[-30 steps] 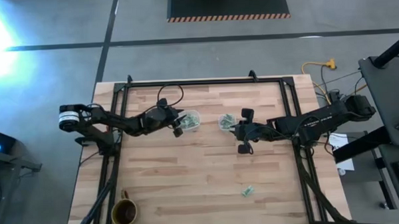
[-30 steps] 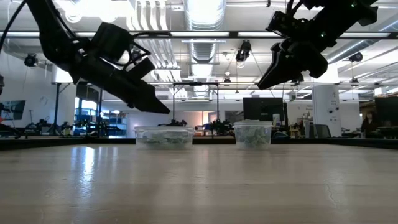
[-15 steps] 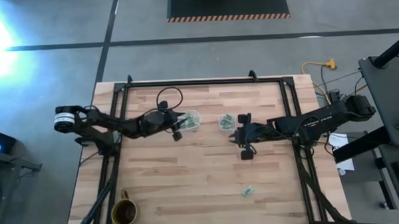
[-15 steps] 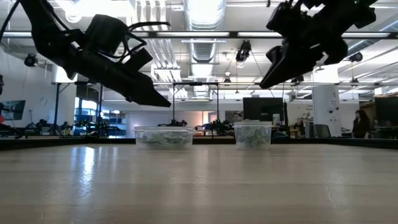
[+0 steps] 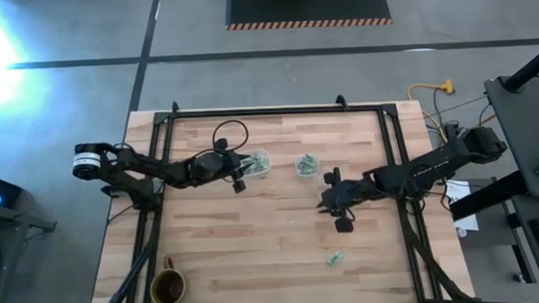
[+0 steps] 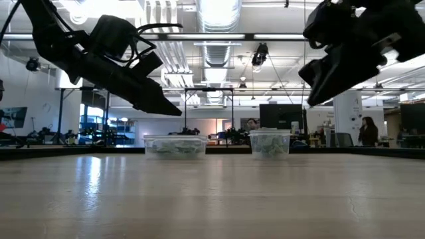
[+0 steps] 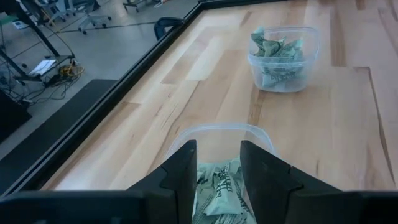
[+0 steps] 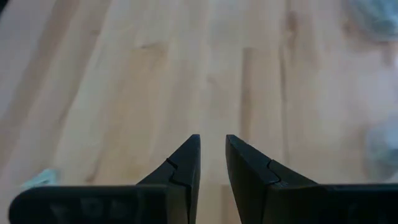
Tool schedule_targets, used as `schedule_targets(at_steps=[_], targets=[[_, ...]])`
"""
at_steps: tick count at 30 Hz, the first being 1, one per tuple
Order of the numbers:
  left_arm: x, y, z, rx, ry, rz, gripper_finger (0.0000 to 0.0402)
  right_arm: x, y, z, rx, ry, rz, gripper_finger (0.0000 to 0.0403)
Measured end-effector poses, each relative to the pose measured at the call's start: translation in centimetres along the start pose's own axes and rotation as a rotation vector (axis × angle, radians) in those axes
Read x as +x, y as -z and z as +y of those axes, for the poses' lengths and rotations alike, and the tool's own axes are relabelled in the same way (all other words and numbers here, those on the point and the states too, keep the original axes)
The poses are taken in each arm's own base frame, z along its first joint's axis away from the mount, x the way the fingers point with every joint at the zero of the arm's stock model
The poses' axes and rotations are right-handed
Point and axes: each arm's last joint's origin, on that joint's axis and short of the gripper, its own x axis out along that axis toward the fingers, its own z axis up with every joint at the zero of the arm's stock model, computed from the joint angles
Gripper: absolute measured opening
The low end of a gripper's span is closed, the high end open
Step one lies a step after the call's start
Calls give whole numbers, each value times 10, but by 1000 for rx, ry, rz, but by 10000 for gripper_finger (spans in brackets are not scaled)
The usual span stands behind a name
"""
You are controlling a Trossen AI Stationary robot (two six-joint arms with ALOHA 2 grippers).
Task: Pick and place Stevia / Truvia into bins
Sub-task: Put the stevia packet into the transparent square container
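The wooden counter (image 5: pixel 271 205) is seen from straight above, with both dark arms reaching in from the sides. A brown mug (image 5: pixel 167 286) is parked way down at about 7 o'clock on the counter.

The wider bin (image 5: pixel 256 163) sits near 11 o'clock of the counter's middle, and the smaller square bin (image 5: pixel 306 165) just at 3 o'clock from it; both are stuffed with green-and-white packets.

The left gripper (image 7: pixel 217 171) is hung right over the wider bin (image 7: pixel 219 140). Its fingers (image 7: pixel 181 168) are held a bit apart with nothing clamped, and the packets in the bin (image 7: pixel 216 186) are seen through the gap, underneath.

The right gripper (image 5: pixel 331 201) is held above bare wood, at roughly 5 o'clock from the square bin. Its fingers (image 8: pixel 186 165) are parted by a narrow slit, nothing pinched.

One loose Stevia / Truvia packet is left on the counter at 6 o'clock from the right gripper, well apart from its fingers.
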Motion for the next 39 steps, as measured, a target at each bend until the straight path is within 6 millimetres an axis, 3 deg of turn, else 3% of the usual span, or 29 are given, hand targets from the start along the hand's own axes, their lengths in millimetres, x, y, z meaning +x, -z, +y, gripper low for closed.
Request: schedule_targets(at_steps=[14,23,39], targets=[[0,0,0,-2,1,1,107,-3,26,54,35,-159,47,68],[0,0,0,-3,7,2,107,-6,49,87,-24,-313,-105,68],[-1,1,-4,3,23,3,107,-6,70,90,-22,-312,-223,68]])
